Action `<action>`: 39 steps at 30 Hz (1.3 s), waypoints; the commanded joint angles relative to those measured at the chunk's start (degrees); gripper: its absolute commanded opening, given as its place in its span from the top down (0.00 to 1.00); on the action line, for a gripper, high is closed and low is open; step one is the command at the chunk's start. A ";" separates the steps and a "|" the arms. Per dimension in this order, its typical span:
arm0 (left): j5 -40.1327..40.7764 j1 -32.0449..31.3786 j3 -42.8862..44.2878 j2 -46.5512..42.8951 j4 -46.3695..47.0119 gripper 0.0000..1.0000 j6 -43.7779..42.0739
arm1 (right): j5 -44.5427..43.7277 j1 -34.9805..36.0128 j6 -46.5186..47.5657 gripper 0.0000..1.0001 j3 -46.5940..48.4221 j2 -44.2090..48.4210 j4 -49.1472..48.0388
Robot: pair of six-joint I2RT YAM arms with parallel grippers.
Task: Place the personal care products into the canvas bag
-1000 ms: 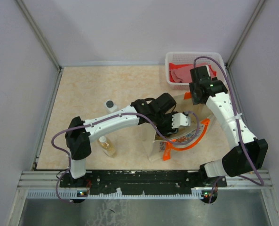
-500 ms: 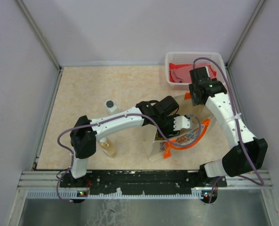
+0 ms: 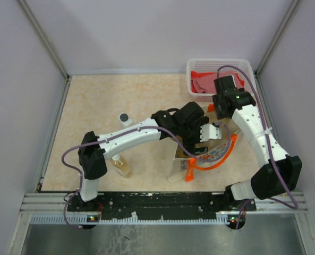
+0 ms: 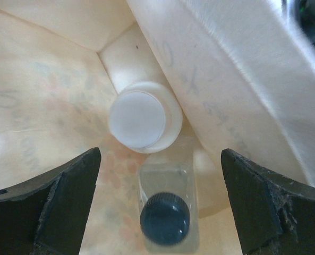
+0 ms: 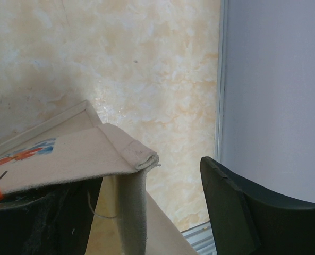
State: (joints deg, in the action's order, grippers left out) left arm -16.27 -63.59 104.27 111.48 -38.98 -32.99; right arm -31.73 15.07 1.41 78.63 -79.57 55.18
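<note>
The beige canvas bag point(image 3: 179, 166) with orange handles point(image 3: 223, 158) stands on the table's right half. My left gripper point(image 3: 206, 136) is open and empty at its mouth. In the left wrist view my left gripper point(image 4: 160, 159) looks down into the bag point(image 4: 40, 106) at the cream bottle point(image 4: 141, 119) and the clear dark-capped bottle point(image 4: 165, 218), standing side by side. My right gripper point(image 3: 220, 110) is open at the bag's far edge; the canvas rim point(image 5: 125, 154) sits between its jaws, against the left finger point(image 5: 40, 223). The white dark-capped bottle point(image 3: 125, 119) and the amber bottle point(image 3: 122, 166) stand left of the bag.
A white-pink lattice basket point(image 3: 195, 68) with red cloth sits at the back right, just behind the right wrist. The left arm's forearm crosses over the table between the two standing bottles. Grey walls close in the table's sides.
</note>
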 commanded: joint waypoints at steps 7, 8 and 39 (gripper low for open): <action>-2.88 12.40 -1.46 -20.84 12.83 0.00 14.63 | 0.83 -0.67 0.46 0.24 0.05 1.06 -2.63; -0.55 14.81 -1.92 -22.16 13.39 0.00 16.73 | 0.91 -0.68 0.40 0.25 -0.05 1.12 -2.62; 23.16 39.78 -21.40 -26.20 -13.63 0.00 65.91 | 2.28 -0.66 -0.37 0.22 -2.01 3.31 -2.25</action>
State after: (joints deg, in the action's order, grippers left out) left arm 10.26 -24.01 86.48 87.79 -55.46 22.92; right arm -29.67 14.83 0.91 76.84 -78.00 54.70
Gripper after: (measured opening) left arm 0.998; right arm 0.781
